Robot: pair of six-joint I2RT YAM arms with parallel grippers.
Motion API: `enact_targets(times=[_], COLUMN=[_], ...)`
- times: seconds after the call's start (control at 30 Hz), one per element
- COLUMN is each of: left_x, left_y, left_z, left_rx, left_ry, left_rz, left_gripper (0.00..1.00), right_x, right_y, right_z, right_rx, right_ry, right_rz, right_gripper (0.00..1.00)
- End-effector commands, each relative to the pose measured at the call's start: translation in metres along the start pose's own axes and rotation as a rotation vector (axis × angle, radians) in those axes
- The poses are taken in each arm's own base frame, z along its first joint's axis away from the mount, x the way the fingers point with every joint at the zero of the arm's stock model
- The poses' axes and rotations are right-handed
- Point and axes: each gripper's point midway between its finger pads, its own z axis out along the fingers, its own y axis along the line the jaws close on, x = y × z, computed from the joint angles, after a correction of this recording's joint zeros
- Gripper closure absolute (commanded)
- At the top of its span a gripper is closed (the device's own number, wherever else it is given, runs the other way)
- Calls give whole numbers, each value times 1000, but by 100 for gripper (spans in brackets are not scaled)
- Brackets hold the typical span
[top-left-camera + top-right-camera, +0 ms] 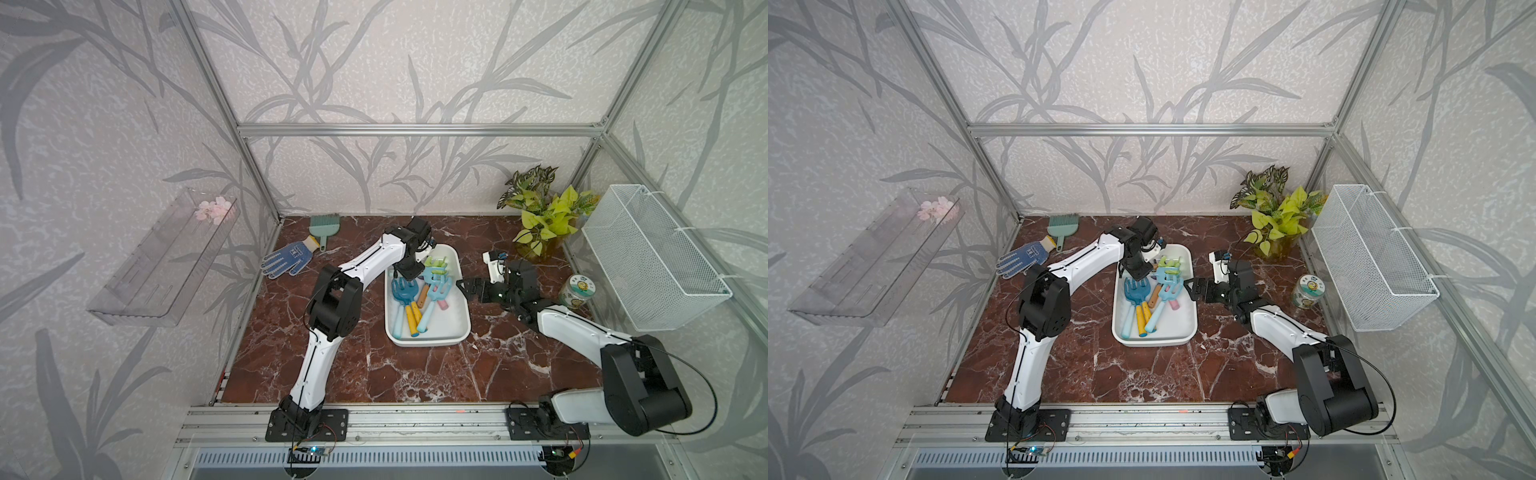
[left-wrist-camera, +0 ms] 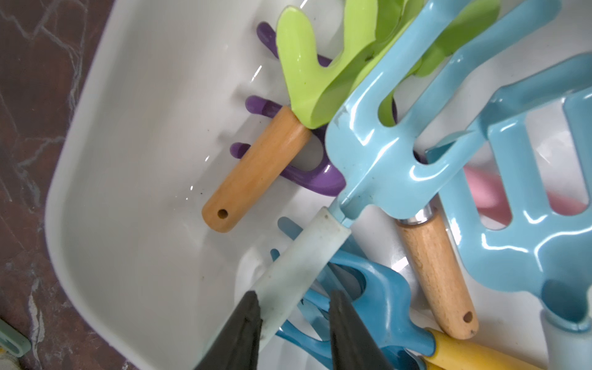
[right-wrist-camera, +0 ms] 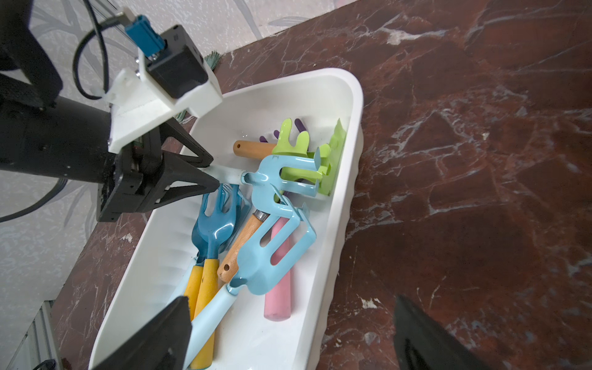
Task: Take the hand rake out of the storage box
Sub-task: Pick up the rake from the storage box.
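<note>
- On the left: reaches forward, elbow raised, wrist tipped down into the far end of the storage box point(image 1: 451, 322) on the worktop point(image 1: 415, 374).
- Straddles the pale handle of the light blue hand rake point(image 2: 378, 153) with the left end effector point(image 2: 293, 294): touching on one side, a gap on the other, not clamped.
- Lying in the box, atop other rakes point(image 1: 404, 291).
- On the right: stretches low, right end effector point(image 1: 464, 289) spread wide just beside the box, empty.
</note>
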Motion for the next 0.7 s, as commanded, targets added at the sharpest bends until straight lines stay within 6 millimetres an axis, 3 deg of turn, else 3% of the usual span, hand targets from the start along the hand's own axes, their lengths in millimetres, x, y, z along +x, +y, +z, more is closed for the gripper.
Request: enact_targets(times=[0.0, 0.23, 0.43, 0.67], left_x=[4, 13, 18, 22], left_y=[-8, -14, -20, -19], left_z=[10, 11, -1, 3], left_rx=[33, 54, 79, 67], left_ry=[35, 67, 67, 90], left_rz=[8, 3, -1, 4], left_gripper=[63, 64, 42, 42], right_x=[-12, -13, -13, -13], right_y=[7, 8, 8, 8], right_z=[0, 0, 0, -1], right_rx=[-15, -15, -14, -15], right_ry=[-23, -26, -26, -28], right_rz=[-29, -30, -30, -31], right_gripper=[2, 2, 2, 2])
